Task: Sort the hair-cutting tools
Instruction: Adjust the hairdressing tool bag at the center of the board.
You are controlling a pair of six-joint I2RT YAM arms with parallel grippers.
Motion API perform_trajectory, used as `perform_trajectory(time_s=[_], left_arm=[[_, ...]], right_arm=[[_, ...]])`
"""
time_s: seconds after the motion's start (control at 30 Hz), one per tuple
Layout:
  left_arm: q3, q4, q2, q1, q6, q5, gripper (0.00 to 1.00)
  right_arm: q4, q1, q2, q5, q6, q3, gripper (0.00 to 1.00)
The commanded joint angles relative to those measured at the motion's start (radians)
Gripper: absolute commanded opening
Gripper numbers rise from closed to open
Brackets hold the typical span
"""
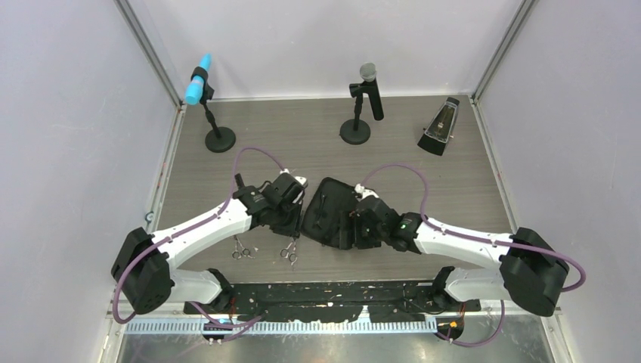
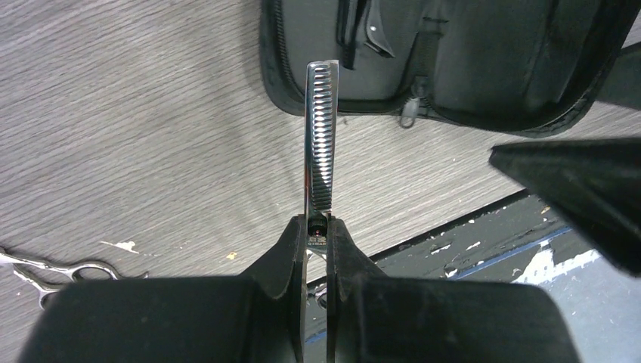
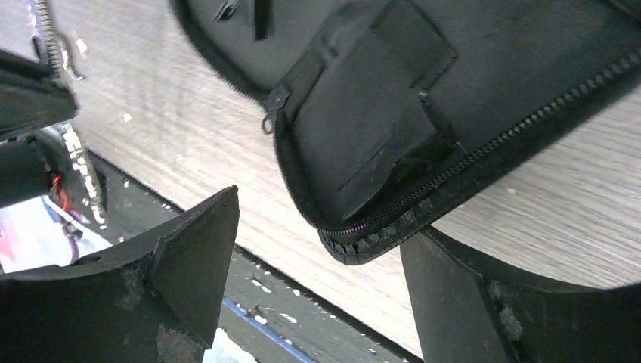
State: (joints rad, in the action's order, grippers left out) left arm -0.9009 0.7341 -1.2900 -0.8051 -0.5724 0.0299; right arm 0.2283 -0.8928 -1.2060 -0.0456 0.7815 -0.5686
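1. Furthest left, a plain small silver scissors (image 1: 242, 250) lies flat on the grey wood-grain bench (image 1: 453, 197). It is near the front edge, with bare wood between it and the left wall.
2. My left end effector (image 2: 317, 223) is pressed together on a silver scissors with a toothed blade (image 2: 320, 144), pinching it at the pivot. The blade stands on edge. Its tip reaches the rounded zip corner of the case in the wrist view; I cannot tell whether it touches.
3. The black rectangular zip case (image 1: 323, 218) lies open between my two end effectors. Its near corner is close to the black strip (image 1: 340, 291) along the bench's front edge.
4. My right end effector (image 3: 321, 219) is spread wide with a finger on each side of the case's zipped corner. I cannot tell whether either finger touches it.
5. The widest bare wood lies beyond my right arm, out to the right wall.
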Motion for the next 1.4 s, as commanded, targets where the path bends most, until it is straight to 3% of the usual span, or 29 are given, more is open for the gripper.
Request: perform_trajectory(time_s=[0.0, 0.23, 0.43, 0.57, 0.8, 1.0, 1.13, 1.37], left_arm=[[0.006, 0.010, 0.036, -0.012, -0.001, 0.016, 0.00], [-0.040, 0.050, 0.004, -0.043, 0.045, 0.015, 0.00], [-0.096, 0.056, -0.038, -0.065, 0.059, 0.028, 0.00], [-0.147, 0.065, -0.091, -0.088, 0.068, 0.044, 0.00], [-0.210, 0.078, -0.173, -0.132, 0.071, 0.055, 0.00], [-0.239, 0.088, -0.223, -0.153, 0.084, 0.076, 0.00], [-0.257, 0.095, -0.263, -0.158, 0.097, 0.096, 0.00], [-0.275, 0.100, -0.330, -0.166, 0.107, 0.105, 0.00]], right_arm=[[-0.043, -0.044, -0.025, -0.021, 0.012, -0.090, 0.84], [0.172, -0.021, 0.081, 0.161, -0.151, -0.172, 0.88], [0.292, 0.163, 0.143, 0.182, -0.342, -0.249, 0.90], [0.284, 0.299, 0.083, 0.128, -0.463, -0.297, 0.87], [0.232, 0.385, -0.155, 0.061, -0.622, -0.417, 0.72], [0.186, 0.410, -0.338, 0.015, -0.638, -0.450, 0.62], [0.135, 0.410, -0.387, 0.005, -0.623, -0.412, 0.55], [0.049, 0.408, -0.383, -0.038, -0.562, -0.310, 0.33]])
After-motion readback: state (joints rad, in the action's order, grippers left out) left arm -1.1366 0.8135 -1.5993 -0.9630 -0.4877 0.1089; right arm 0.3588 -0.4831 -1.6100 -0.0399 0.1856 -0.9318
